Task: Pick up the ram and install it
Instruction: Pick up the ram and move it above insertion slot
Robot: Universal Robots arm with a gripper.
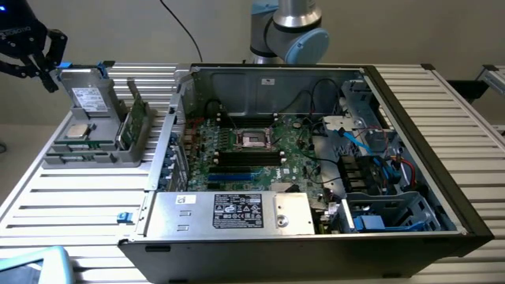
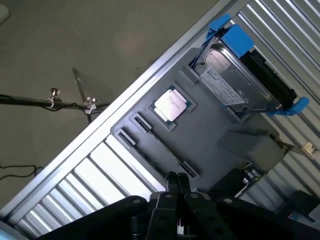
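Observation:
The ram (image 1: 138, 118) is a long green stick standing on edge in a grey holder (image 1: 59, 158), on the table at the exterior view's left of the open computer case. Its thin edge (image 2: 248, 174) shows in the wrist view as a dark line between the holder's clips. My gripper (image 1: 35, 65) hangs above the table's far corner, up and to the exterior view's left of the holder. Its black fingers (image 2: 172, 186) are shut together with nothing between them. Dark memory slots (image 1: 248, 157) lie on the motherboard (image 1: 296, 145) inside the case, below the processor socket (image 1: 254, 138).
The holder also carries a hard drive in a blue bracket (image 1: 87, 94) (image 2: 235, 82) and a square silver processor chip (image 1: 77, 131) (image 2: 171, 104). The case's walls (image 1: 430, 136), its power supply (image 1: 229, 210), cables and drive cage (image 1: 379, 216) crowd the motherboard. The arm's base (image 1: 288, 29) stands behind the case.

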